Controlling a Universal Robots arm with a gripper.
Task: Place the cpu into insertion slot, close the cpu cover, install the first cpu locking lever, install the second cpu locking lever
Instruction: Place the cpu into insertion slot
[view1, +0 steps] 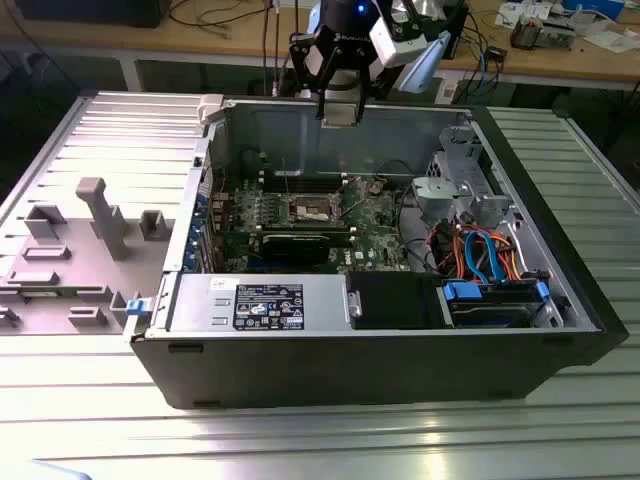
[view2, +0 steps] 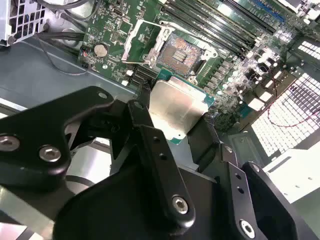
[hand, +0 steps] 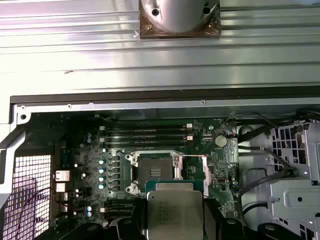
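Above the open case (view1: 300, 340), exterior view: my hand (view1: 338, 108) hangs over the motherboard (view1: 385, 215). Second wrist view: it holds the cpu (view2: 177, 107) by two edges, clear of the insertion slot (view2: 181, 52). First wrist view: the cpu sits offset from the slot; I judge that lowering it misaligned risks bent contacts.

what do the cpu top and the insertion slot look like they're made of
The cpu, held in the gripper, looks metal-topped: dull silver-grey, matte with a soft sheen. Its green edge suggests circuit board beneath. The insertion slot shows a tan-gold contact field, probably plated metal contacts, inside a silver rim that glints like bare steel.
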